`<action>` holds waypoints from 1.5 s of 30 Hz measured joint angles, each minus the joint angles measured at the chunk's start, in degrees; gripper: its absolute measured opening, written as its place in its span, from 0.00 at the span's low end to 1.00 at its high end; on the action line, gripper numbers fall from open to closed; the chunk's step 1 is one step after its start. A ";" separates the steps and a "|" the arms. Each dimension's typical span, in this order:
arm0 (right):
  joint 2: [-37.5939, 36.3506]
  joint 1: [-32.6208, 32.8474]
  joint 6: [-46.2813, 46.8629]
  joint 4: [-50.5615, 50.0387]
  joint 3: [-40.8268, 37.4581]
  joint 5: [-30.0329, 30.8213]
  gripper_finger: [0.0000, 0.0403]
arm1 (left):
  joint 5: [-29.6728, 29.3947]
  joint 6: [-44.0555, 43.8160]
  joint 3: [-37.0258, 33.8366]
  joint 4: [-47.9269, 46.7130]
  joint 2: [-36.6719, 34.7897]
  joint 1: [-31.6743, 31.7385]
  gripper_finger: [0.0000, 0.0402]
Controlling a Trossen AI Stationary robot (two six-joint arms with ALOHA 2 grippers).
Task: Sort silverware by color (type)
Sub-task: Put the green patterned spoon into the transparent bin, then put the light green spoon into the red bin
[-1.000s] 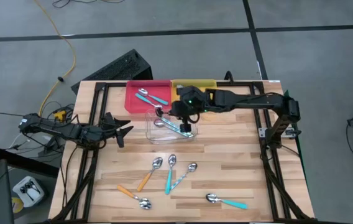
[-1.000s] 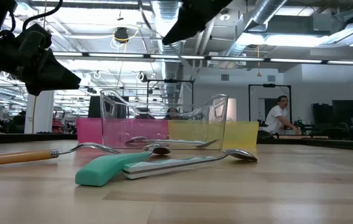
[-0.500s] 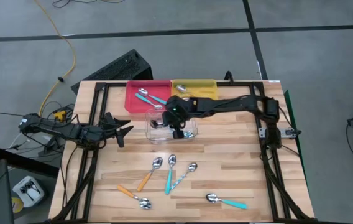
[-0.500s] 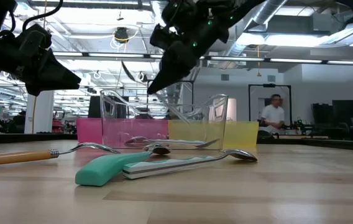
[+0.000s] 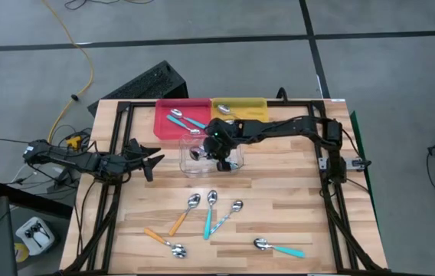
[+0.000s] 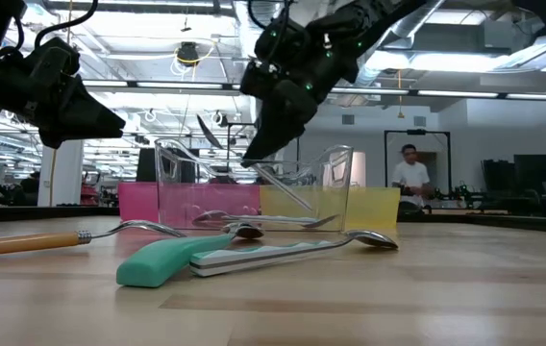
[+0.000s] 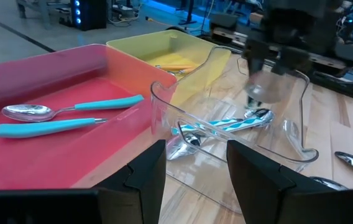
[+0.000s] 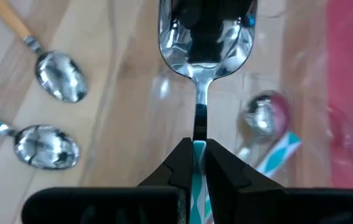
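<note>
My right gripper (image 8: 195, 146) hangs over the clear tray (image 5: 237, 167), shut on a spoon with a shiny bowl (image 8: 204, 37) and a pale blue striped handle (image 6: 287, 187). Another striped spoon (image 7: 226, 124) lies flat in that tray. Two teal spoons (image 7: 71, 118) lie in the red tray (image 5: 164, 123), and two spoons lie in the yellow tray (image 5: 252, 103). Several spoons (image 5: 210, 213) with orange, teal or pale handles lie on the near half of the table. My left gripper (image 7: 195, 180) waits open at the table's left edge, pointing at the trays. My right gripper pinches the spoon between its two fingers (image 8: 183, 158) on the handle just behind the neck (image 8: 195, 132). It comes slanting down from the table's right. The spoon is tilted, bowl (image 6: 209, 132) up toward the table's left, handle slanting down inside the clear tray's walls.
The three trays stand side by side at the table's far middle, the clear one nearest. A dark metal frame (image 5: 332, 192) edges the table. A person (image 6: 409, 178) stands in the room beyond the far edge.
My right gripper has come down from well above the table toward the clear tray, shifting a little toward the table's left and tipping further downward. It stays shut on the striped spoon, whose handle now reaches down into the clear tray.
</note>
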 joint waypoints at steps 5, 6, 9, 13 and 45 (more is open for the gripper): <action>0.02 -1.31 1.83 0.48 -1.53 -0.28 0.13 | 0.00 -0.02 0.00 0.01 0.00 0.00 0.38; 0.02 -1.33 1.99 0.76 -1.77 -0.32 0.13 | 0.00 -0.02 0.00 0.01 0.00 0.00 0.38; 0.02 -1.51 2.02 0.56 -2.34 -0.30 0.13 | 0.00 -0.02 0.00 0.00 0.00 0.00 0.38; -0.02 -1.64 2.15 2.13 -2.29 -0.32 0.13 | -0.16 0.00 0.00 0.01 0.00 0.00 0.38; -0.02 -2.45 6.26 3.61 -2.25 0.05 0.34 | -0.66 1.18 0.00 0.02 0.00 0.00 0.38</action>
